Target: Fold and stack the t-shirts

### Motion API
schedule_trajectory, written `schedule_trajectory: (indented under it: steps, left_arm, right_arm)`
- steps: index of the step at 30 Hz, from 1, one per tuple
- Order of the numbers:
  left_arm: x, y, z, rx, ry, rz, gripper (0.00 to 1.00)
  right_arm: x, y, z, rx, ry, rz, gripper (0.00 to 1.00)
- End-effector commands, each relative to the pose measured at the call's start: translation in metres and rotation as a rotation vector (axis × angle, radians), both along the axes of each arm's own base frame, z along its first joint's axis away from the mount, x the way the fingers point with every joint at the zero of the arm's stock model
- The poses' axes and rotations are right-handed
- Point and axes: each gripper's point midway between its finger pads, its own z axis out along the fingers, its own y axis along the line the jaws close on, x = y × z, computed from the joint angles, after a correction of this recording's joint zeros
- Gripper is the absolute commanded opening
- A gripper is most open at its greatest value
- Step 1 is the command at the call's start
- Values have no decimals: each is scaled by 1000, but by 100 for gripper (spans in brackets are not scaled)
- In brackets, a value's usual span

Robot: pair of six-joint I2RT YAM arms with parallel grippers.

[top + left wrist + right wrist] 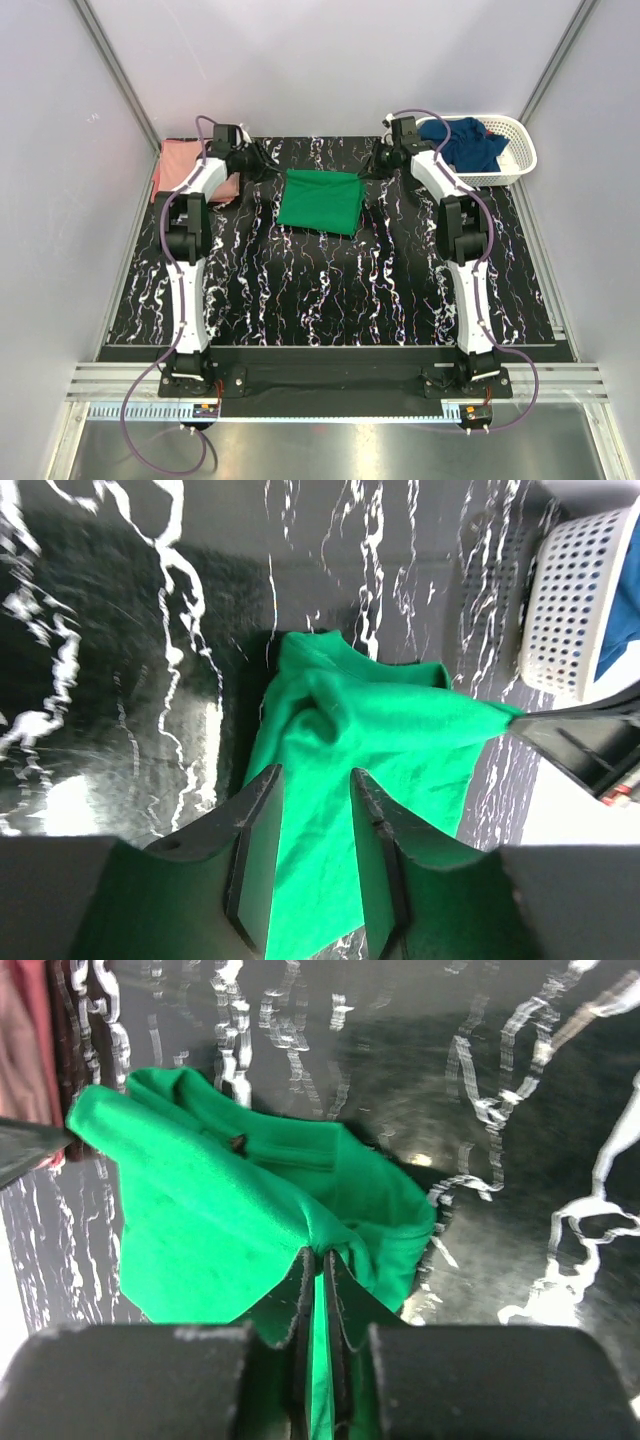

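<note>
The bright green t-shirt [321, 201] lies folded on the black marbled mat at the back middle. My left gripper [266, 170] is at its left corner. In the left wrist view it [315, 780] is open, and the green cloth [370, 730] shows through the gap between its fingers. My right gripper [369, 169] is at the shirt's right corner. In the right wrist view it [325, 1256] is shut on a pinched fold of the green t-shirt [210, 1210]. The salmon pink t-shirt [178, 167] lies folded at the back left. The navy t-shirt [472, 143] sits in the basket.
A white lattice basket [517, 152] stands at the back right, on the mat's corner. The black mat [330, 290] with white veining covers the table between grey side walls. Both arms reach far back from their bases at the near edge.
</note>
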Motion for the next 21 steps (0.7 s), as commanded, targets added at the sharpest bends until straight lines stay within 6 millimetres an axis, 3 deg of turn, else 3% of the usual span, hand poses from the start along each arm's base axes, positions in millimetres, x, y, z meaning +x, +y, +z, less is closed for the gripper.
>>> schedule_trajectory:
  steps: [1, 4, 5, 6, 7, 8, 10, 11, 17, 20, 21]
  left_arm:
    - [17, 15, 59, -23, -159, -2, 38]
    - [3, 22, 65, 8, -159, 8, 43]
    - [-8, 24, 61, 34, -148, 10, 45]
    - [-14, 23, 60, 39, -151, -3, 45]
    - [-21, 21, 57, 38, -142, -11, 45]
    - [-33, 20, 46, 41, -119, -18, 45]
    - [-46, 13, 53, 43, -138, -32, 45]
    - [-50, 9, 54, 46, -153, -39, 46]
    - [-79, -14, 14, 84, -66, -89, 47]
    - [-93, -20, -9, 127, -21, -103, 47]
    - [-96, -22, -13, 135, -13, -106, 47]
  right_arm:
    - [10, -20, 22, 15, -47, -77, 8]
    - [10, -21, 28, 32, -54, -76, 13]
    - [9, -20, 24, 42, -39, -69, 21]
    - [8, -21, 23, 55, -21, -75, 42]
    - [5, -21, 20, 55, -4, -81, 51]
    - [4, -21, 24, 61, -7, -86, 54]
    - [-6, -20, 17, 80, 14, -84, 56]
    - [-5, -19, 32, 96, -25, -82, 57]
    - [-26, -18, 36, 102, -25, -48, 67]
    - [-36, -20, 27, 100, -13, -34, 71]
    - [-44, -20, 15, 102, 13, -29, 71]
